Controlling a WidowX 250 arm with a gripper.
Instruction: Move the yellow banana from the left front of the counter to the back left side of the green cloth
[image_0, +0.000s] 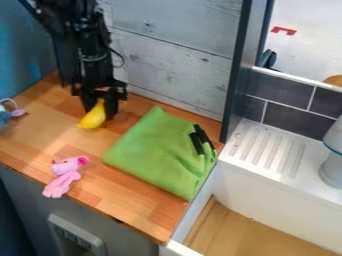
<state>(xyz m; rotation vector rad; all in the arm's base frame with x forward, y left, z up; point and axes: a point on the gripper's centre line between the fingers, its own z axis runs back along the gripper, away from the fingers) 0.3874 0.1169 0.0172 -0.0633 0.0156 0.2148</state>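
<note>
Gripper (99, 110) hangs over the back left part of the wooden counter (143, 192), pointing down; it is grasping the yellow toy (93, 118), whose upper end sits between its fingers; the toy tilts, its wider lower end slanting toward the left, and whether that end touches the wood I cannot tell. Just to the right lies the green cloth (150, 150), folded into a rough rectangle, one corner pointing toward the wall; two black sticks (196, 143) rest at its right edge, side by side. Nearer the front edge, well apart from the gripper, is the pink toy (64, 176), its eared head toward the back; at the far left edge of the view is a blue thing (3, 119) with a pale loop, partly cut off. Behind the counter stands a wall (177, 60) of pale planks; a dark post (235, 80) rises at its right end; beyond it are dark tiles (279, 92) and a white ribbed drainboard (267, 152), with a pale bottle (333, 167) at its right.
</note>
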